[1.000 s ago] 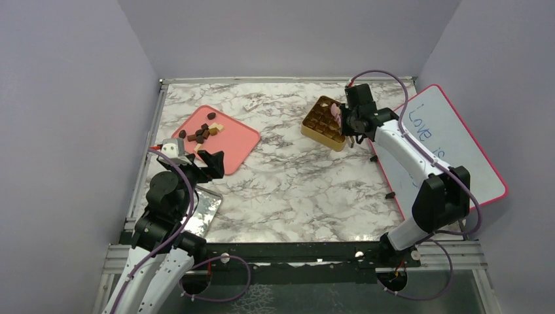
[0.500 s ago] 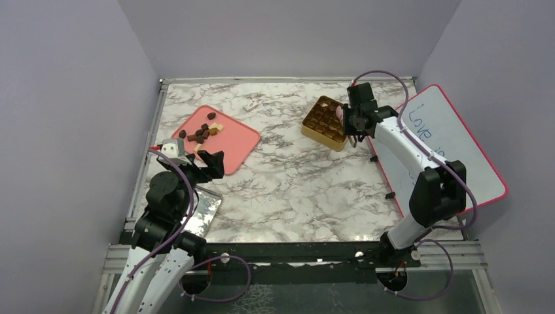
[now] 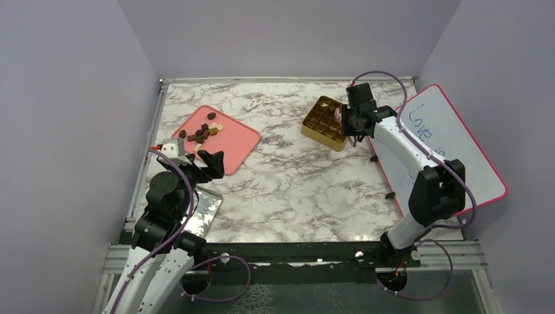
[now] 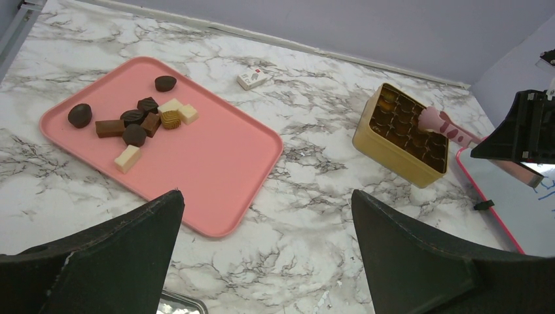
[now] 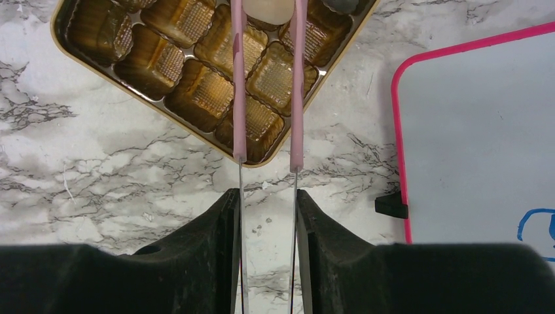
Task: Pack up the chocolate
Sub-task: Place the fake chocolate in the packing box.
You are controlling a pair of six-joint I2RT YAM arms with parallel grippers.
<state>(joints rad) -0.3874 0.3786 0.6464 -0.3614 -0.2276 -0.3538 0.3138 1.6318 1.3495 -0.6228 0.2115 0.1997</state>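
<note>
Several chocolate pieces (image 3: 203, 133), mostly dark brown with a few cream, lie on the far left of a pink tray (image 3: 230, 142); they also show in the left wrist view (image 4: 134, 124). My right gripper (image 5: 265, 196) holds pink tweezers (image 5: 239, 78). The tweezers' tips are open around a cream chocolate piece (image 5: 267, 8) in the gold gridded box (image 5: 183, 72). In the top view that gripper (image 3: 350, 124) sits at the box's right edge (image 3: 322, 122). My left gripper (image 4: 265, 203) is open and empty, above the table near the tray's near right corner.
A pink-framed whiteboard (image 3: 451, 144) lies to the right of the box, with a black clip (image 5: 391, 204) at its edge. A small white packet (image 4: 252, 78) lies at the back between tray and box. A shiny metal lid (image 3: 206, 209) lies by the left arm.
My right gripper with the tweezers has shifted slightly right along the box's edge. The left arm has not moved.
</note>
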